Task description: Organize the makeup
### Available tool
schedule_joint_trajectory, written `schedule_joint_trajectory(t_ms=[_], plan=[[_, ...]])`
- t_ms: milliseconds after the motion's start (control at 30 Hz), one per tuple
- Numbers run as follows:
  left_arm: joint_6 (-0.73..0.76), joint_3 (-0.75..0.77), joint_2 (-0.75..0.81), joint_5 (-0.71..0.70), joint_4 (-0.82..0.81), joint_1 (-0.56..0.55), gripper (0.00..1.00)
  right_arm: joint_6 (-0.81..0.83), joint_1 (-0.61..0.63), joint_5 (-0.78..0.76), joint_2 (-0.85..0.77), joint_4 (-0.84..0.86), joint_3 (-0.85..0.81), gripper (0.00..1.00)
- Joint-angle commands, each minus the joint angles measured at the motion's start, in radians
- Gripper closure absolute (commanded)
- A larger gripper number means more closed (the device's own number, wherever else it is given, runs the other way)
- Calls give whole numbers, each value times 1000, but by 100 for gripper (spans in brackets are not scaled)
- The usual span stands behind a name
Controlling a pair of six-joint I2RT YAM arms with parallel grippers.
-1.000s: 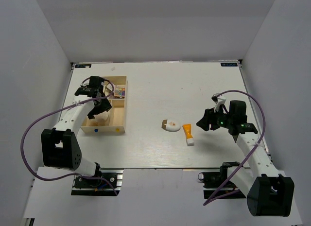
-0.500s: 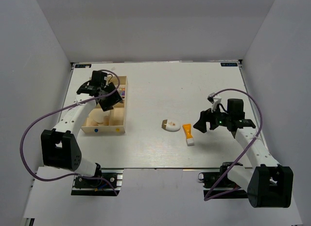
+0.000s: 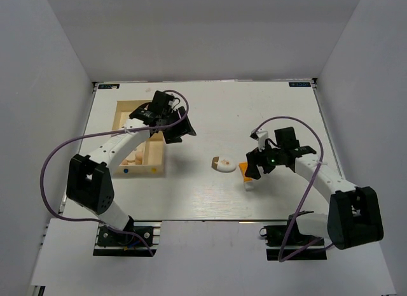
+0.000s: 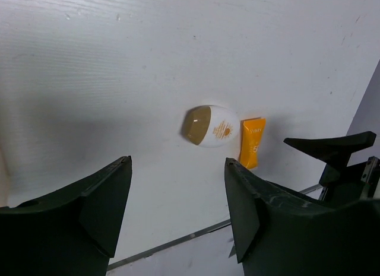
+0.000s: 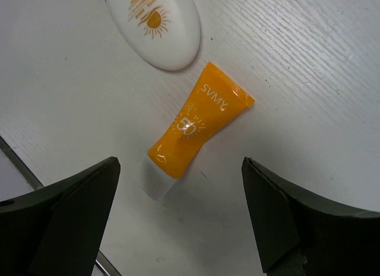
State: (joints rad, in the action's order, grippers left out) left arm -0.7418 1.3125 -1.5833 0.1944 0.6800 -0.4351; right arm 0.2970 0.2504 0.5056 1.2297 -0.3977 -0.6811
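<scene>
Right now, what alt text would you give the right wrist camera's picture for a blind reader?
An orange tube with a white cap lies on a white table, framed by the open right claw. A white egg-shaped bottle with a sun logo sits close by at the top edge.

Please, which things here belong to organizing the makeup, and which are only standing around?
For the job: orange tube, white egg-shaped bottle, pale round piece in the tray.
Not makeup: wooden tray, white table.
</scene>
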Motion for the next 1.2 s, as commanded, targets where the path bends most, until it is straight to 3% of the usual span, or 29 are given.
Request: schedule_joint_trajectory(t_ms=[0,433,533,633,733,833,1000,1167], plan=[[-22,33,16,-39,-1,-28,26,-18,55,-114,53,-16,-60,11],[-22,-16,66,-111,-20,-74,25,-91,211,-320,180,22,-66,11],[-21,-27,103,-141,-28,-74,25,-91,223,-381,192,28,-61,21],[-13,-68,172,-179,-83,-74,25,-87,236,-403,205,26,-58,40],[4,-114,270,-219,-154,-74,24,-75,242,-403,211,16,-63,49],[33,-177,370,-242,-262,-74,24,-32,237,-382,214,-13,-77,56],[56,-220,459,-268,-289,-74,23,46,233,-361,188,-39,-123,62],[50,-248,534,-274,-287,-74,23,93,230,-313,177,-61,-204,81]])
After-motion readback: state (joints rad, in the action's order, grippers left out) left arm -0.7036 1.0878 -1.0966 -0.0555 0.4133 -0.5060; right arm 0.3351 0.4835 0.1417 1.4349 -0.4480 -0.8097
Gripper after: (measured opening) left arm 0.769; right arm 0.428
